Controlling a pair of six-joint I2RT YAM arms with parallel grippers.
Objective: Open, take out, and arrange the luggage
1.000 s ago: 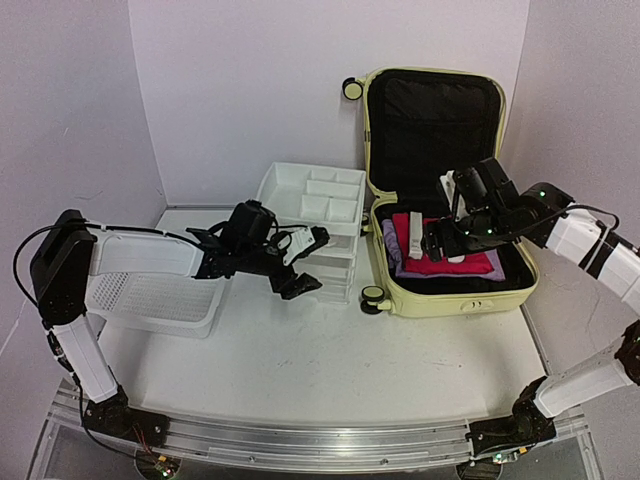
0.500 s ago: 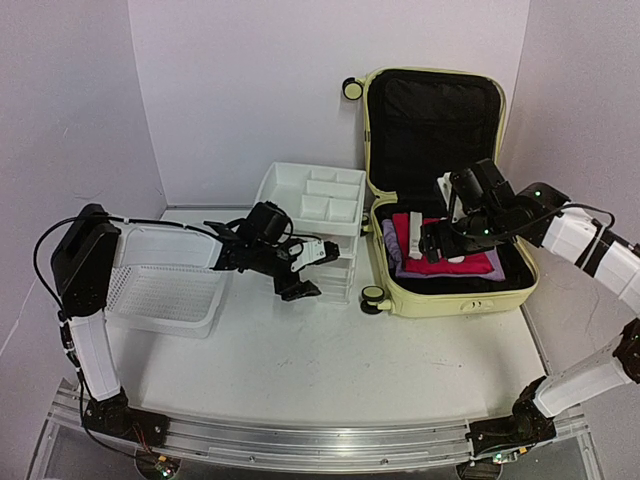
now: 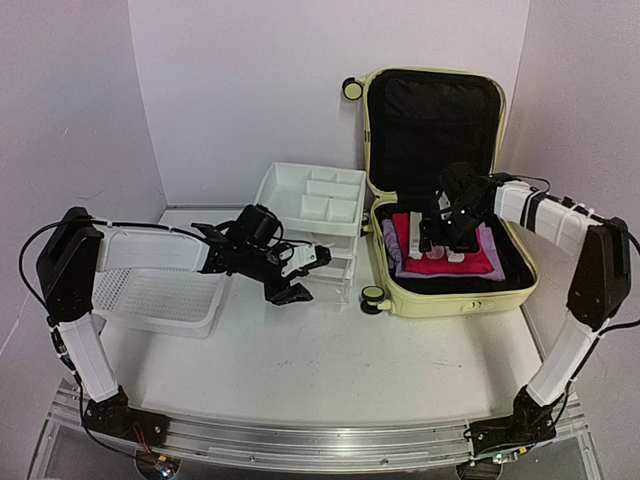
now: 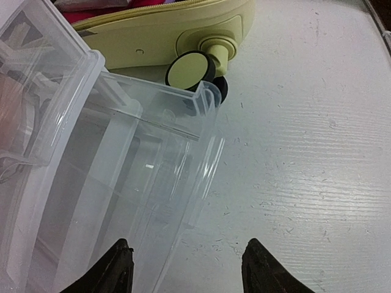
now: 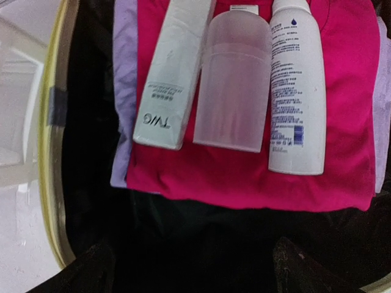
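The luggage (image 3: 445,290) is a pale yellow suitcase lying open at the right, its black-lined lid upright against the wall. Inside, a pink folded cloth (image 5: 244,177) lies on a lilac one (image 5: 124,91). On the pink cloth lie a white tube (image 5: 174,73), a frosted bottle (image 5: 235,91) and a white spray bottle (image 5: 297,91). My right gripper (image 5: 198,268) hovers open over the black lining just short of them, holding nothing. My left gripper (image 4: 189,268) is open at the front of the clear drawer unit (image 4: 122,152), straddling a drawer's front edge, close to a suitcase wheel (image 4: 189,68).
A white mesh basket (image 3: 160,295) sits at the left under my left forearm. A white divided tray (image 3: 315,195) tops the drawer unit, which stands right against the suitcase's left side. Pale walls close in the back and both sides.
My left gripper's jaws have narrowed and it has drawn back slightly along the drawer front. My right gripper has come down lower over the suitcase, just short of the toiletries.
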